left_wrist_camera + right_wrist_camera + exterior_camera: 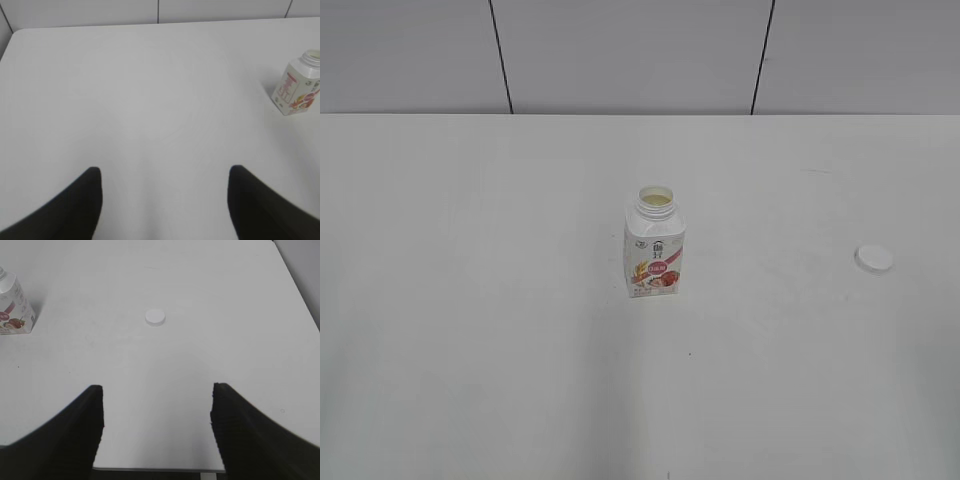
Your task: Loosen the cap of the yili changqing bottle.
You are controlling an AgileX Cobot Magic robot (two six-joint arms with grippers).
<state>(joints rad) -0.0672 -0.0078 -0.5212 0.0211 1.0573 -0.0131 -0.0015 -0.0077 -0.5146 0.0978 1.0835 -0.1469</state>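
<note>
Presently: left gripper (pixel 162 200) and right gripper (pixel 157 427), both parted, holding nothing. Yili changqing bottle (pixel 655 245) upright at frame centre, neck open. Cap (pixel 873 259) lies at right, well apart. Risk: bottle apparently holds liquid; a nudge could spill it.

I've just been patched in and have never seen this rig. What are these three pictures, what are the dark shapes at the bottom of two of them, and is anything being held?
A two-armed robot works at a white table. One picture looks at the table from the front; the other two come from cameras on each wrist. The dark shapes are gripper fingers: the left gripper and the right gripper. Both are open and hold nothing. The yili changqing bottle stands upright mid-table, its neck open. The cap lies apart on the table, to the bottle's right.
</note>
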